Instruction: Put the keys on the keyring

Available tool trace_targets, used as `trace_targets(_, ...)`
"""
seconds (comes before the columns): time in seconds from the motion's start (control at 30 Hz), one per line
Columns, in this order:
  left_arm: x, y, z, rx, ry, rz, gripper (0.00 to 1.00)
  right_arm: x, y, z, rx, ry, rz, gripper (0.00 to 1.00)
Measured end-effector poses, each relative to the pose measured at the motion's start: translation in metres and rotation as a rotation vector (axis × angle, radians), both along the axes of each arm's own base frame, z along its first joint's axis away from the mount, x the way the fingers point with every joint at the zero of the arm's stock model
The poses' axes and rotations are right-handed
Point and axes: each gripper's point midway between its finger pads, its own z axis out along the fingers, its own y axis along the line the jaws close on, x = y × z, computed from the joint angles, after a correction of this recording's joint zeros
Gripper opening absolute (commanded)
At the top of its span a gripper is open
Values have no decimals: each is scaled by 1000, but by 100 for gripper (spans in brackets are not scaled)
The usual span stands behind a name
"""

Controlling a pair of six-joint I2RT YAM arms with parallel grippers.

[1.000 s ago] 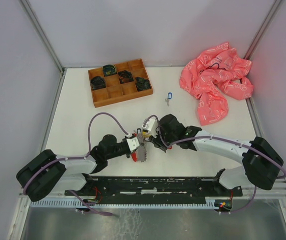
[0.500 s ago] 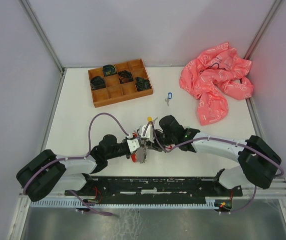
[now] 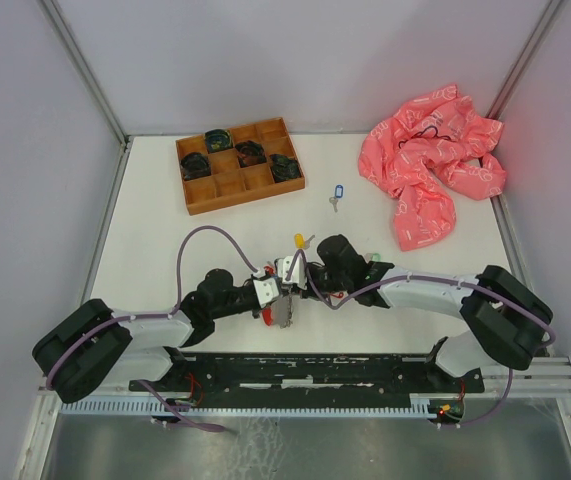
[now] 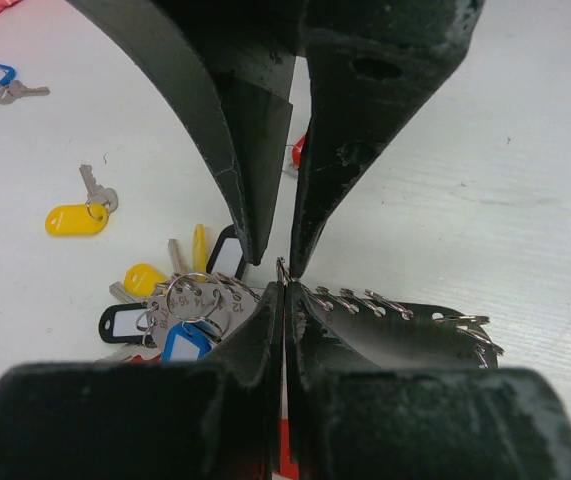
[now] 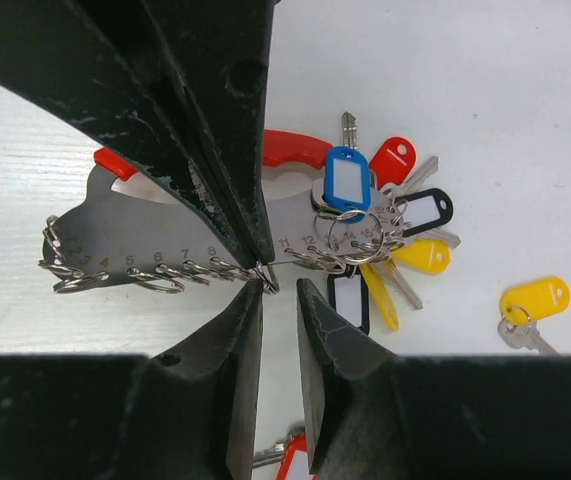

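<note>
The keyring [image 5: 145,240], a flat silvery numbered plate with a row of small rings along one edge and a red loop at the opposite edge, is found at the near middle of the table [image 3: 165,220], between the two arms. The left gripper [image 4: 285,290] is clenched on the ringed edge of the plate, about halfway along it. A sliver of metal is seen sticking out between its tips.

The right gripper [image 5: 280,290] is set against it from the opposite side, almost tip to tip. Its jaws are parted by a narrow gap through which bare table is seen, and nothing is clamped between them. One small ring of the plate lies right at the tip of one finger; whether it is touched cannot be told.

A bunch of keys [image 5: 375,225] with blue, red, black and yellow tags is gathered on rings at one end of the plate, just beside both grippers. A yellow key [image 5: 533,300] is seen loose near the bunch, apart from it. A blue key [image 3: 338,191] lies well apart, farther back, between a wooden tray [image 3: 245,196] and a pink cloth [image 3: 430,160].
</note>
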Motion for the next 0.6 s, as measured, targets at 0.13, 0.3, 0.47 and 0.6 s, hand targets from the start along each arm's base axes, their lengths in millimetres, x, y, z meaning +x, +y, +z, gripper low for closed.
trace_targets(0.13, 0, 0, 0, 0, 0, 0, 3, 2, 3, 3, 15, -19, 6, 22)
trace_targets(0.3, 0, 0, 1, -1, -2, 0, 3, 1, 4, 4, 21, -19, 14, 14)
trace_targets(0.47, 1, 0, 1, 0, -3, 1, 3, -1, 4, 2, 22, -9, 26, 1)
trace_targets(0.6, 1, 0, 0, 3, -5, 3, 6, -2, 4, 0, 20, -2, 30, 1)
